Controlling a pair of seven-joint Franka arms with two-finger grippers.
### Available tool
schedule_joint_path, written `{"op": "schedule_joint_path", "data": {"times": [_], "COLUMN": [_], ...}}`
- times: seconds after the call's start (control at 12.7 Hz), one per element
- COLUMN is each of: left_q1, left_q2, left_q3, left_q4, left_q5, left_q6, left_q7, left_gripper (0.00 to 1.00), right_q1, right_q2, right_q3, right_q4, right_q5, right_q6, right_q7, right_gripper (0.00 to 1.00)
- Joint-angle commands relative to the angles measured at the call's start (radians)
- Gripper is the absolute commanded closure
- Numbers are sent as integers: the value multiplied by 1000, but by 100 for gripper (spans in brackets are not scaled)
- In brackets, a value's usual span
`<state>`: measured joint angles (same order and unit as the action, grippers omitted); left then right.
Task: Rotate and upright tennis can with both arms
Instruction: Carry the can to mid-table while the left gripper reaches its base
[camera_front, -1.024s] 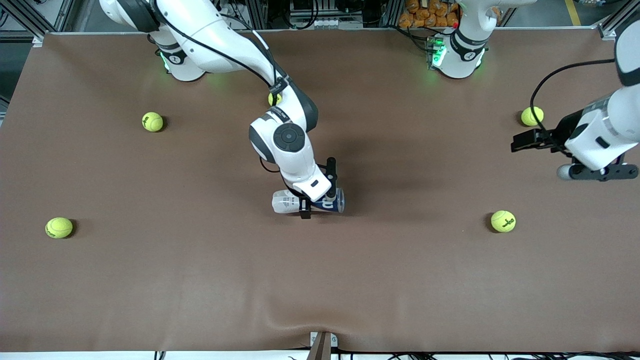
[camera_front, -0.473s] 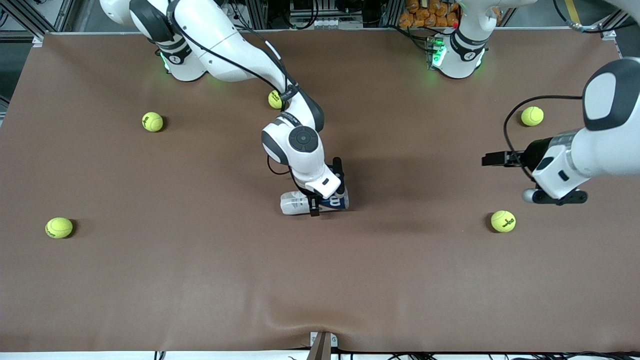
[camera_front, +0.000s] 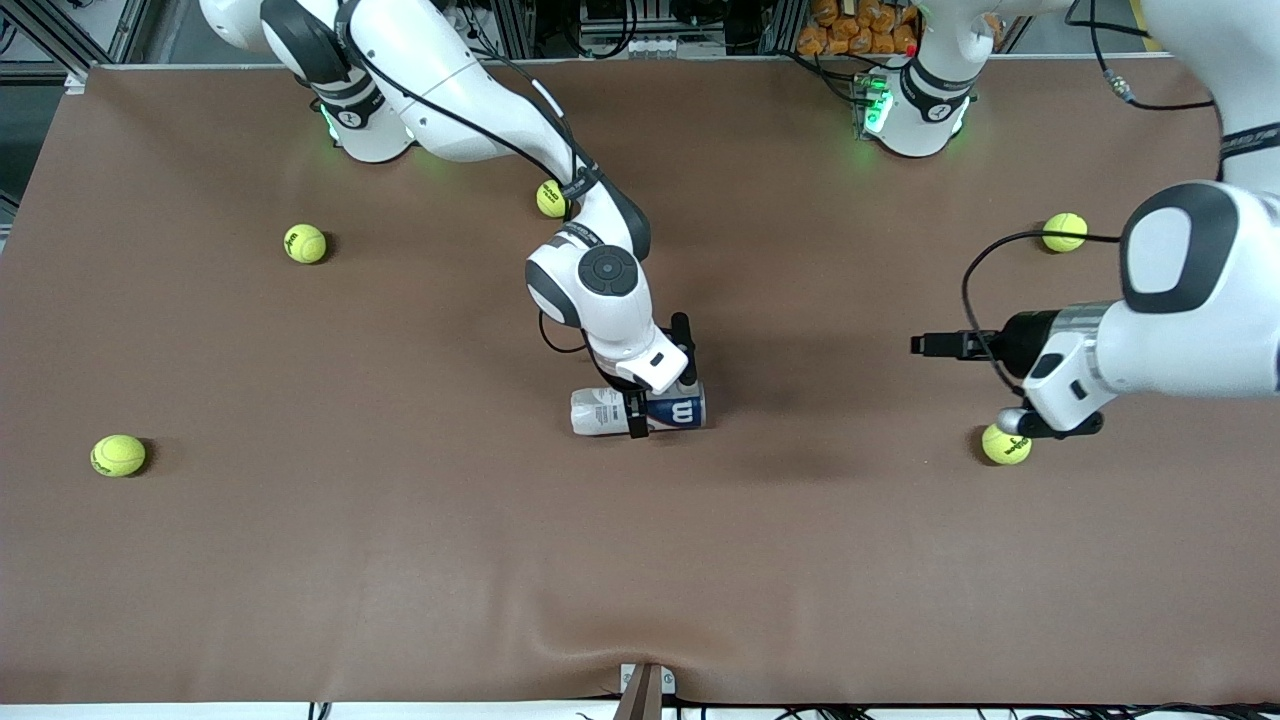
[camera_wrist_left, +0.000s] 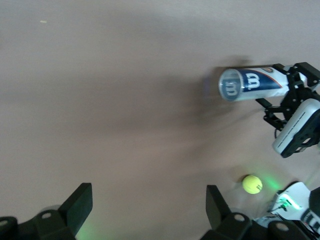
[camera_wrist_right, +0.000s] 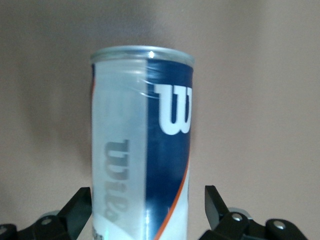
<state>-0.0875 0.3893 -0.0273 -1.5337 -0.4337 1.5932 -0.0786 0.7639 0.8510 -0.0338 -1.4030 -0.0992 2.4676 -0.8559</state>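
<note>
The tennis can (camera_front: 680, 411) lies on its side on the brown table, mid-table, with its white, navy and red "W" label showing. My right gripper (camera_front: 660, 388) is down over it, open. Its fingers stand on either side of the can's middle. In the right wrist view the can (camera_wrist_right: 142, 145) fills the space between the jaws (camera_wrist_right: 147, 206), with a small gap on one side. My left gripper (camera_front: 918, 345) is open and empty. It hangs over the table toward the left arm's end and points at the can. The left wrist view shows the can (camera_wrist_left: 252, 84) from the side, with the right gripper (camera_wrist_left: 292, 97) on it.
Several yellow-green tennis balls lie around: one (camera_front: 1005, 445) under the left arm's wrist, one (camera_front: 1064, 232) farther from the camera, one (camera_front: 550, 198) by the right arm, and two (camera_front: 305, 243), (camera_front: 118, 455) toward the right arm's end.
The left arm has swung in from the table's end toward the can. The right gripper and the can have shifted a little toward the left arm's end.
</note>
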Motion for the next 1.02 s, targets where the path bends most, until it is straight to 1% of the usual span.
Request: {"op": "schedule_joint_path", "data": {"times": [0.0, 0.16, 0.24, 0.39, 0.47, 0.55, 0.63, 0.79, 0.87, 0.95], "left_q1": [-72, -116, -135, -144, -168, -184, -198, -234, -233, -233], "left_q2": [57, 109, 123, 166, 183, 197, 232, 267, 282, 284], "left_q3": [1, 1, 1, -3, -17, -19, -22, -22, -22, -22], "left_q4": [7, 3, -15, -54, -69, -85, -91, -123, -143, -167], "left_q5": [-48, -138, -195, -371, -463, -535, -607, -756, -808, -857], "left_q6": [74, 149, 196, 292, 339, 382, 418, 461, 468, 467], "left_q7": [-27, -38, -39, -26, -24, -24, -18, 15, 51, 89], "left_gripper": [0, 0, 0, 0, 0, 0, 0, 0, 2, 8], "right_q1": [6, 3, 0, -21, -44, -69, -102, -174, -217, -256], "right_q2": [-24, -67, -91, -119, -127, -142, -153, -182, -202, -214], "right_q3": [-6, -3, -3, -6, -6, -6, -6, -6, -6, -8], "right_q4": [9, 10, 10, 9, 9, 7, 1, -8, -11, -11], "right_q5": [6, 19, 56, 145, 180, 194, 194, 197, 197, 199], "right_q6": [-7, -100, -136, -197, -211, -232, -255, -285, -301, -323], "right_q7": [-12, -11, -12, -12, -12, -12, -15, -12, -11, -6], "right_gripper": [0, 0, 0, 0, 0, 0, 0, 0, 0, 0]}}
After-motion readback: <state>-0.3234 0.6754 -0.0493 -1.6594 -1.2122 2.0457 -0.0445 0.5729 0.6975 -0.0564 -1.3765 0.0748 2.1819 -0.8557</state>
